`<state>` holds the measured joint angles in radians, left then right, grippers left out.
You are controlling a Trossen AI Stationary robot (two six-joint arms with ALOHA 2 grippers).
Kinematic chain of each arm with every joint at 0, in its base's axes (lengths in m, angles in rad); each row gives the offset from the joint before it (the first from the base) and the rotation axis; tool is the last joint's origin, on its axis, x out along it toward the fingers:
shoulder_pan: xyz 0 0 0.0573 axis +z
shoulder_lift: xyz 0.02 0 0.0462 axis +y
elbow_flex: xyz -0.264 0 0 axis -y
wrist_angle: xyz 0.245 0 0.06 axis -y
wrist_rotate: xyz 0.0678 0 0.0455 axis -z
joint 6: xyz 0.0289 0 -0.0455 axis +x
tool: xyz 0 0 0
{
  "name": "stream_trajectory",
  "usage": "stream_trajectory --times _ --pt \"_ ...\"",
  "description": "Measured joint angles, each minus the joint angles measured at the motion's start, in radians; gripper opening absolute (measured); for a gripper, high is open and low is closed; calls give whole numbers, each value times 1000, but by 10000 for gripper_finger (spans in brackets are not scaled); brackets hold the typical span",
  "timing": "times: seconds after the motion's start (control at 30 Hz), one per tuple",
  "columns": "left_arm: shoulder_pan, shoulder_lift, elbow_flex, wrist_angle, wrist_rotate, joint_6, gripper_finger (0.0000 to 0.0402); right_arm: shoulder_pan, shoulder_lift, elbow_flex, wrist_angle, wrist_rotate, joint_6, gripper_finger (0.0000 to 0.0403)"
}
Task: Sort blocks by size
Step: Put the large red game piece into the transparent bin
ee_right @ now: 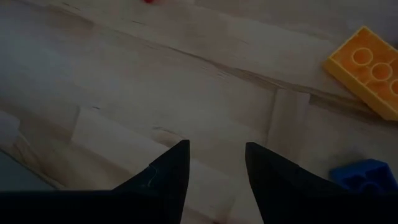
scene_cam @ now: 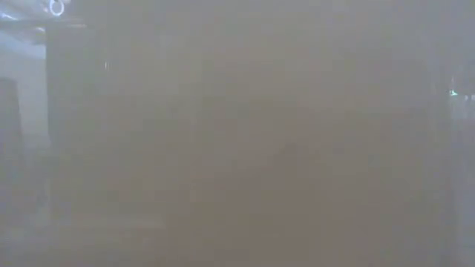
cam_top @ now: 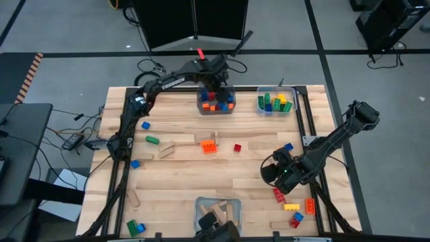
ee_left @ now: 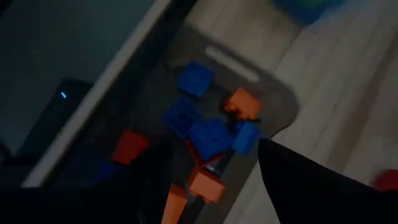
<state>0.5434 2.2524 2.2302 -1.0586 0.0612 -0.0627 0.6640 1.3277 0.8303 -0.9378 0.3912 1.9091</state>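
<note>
Left claw [cam_top: 216, 89] over the clear plastic bin [cam_top: 201, 109] of small blue and orange studded bricks [ee_left: 208, 138]; fingers apart, holding nothing.
Right claw [ee_right: 214, 165] open, empty above the wooden counter [cam_top: 175, 188], near the yellow studded brick [ee_right: 368, 70]. Bricks look light, rigid, slick: pinch flat sides.

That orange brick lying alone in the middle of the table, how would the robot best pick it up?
Probably from straight above, fingers closing across the two short ends of the orange brick. It lies flat, studs up, with bare wood along its front long side only; a tan block sits close behind it. The right gripper looks nearer; the left gripper is over a bin.
</note>
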Motion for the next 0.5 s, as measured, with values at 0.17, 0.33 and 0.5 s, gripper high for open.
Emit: stream_trajectory --times 0.17,0.33,0.5 --pt "-60 -33 74 -67 -3 41 240 0 0 0 -7 1 -20 170" --pt "-154 -89 74 -69 4 87 241 0 0 0 -11 0 -32 170" --pt "-251 -104 71 -56 3 52 241 0 0 0 -7 -49 -82 171"
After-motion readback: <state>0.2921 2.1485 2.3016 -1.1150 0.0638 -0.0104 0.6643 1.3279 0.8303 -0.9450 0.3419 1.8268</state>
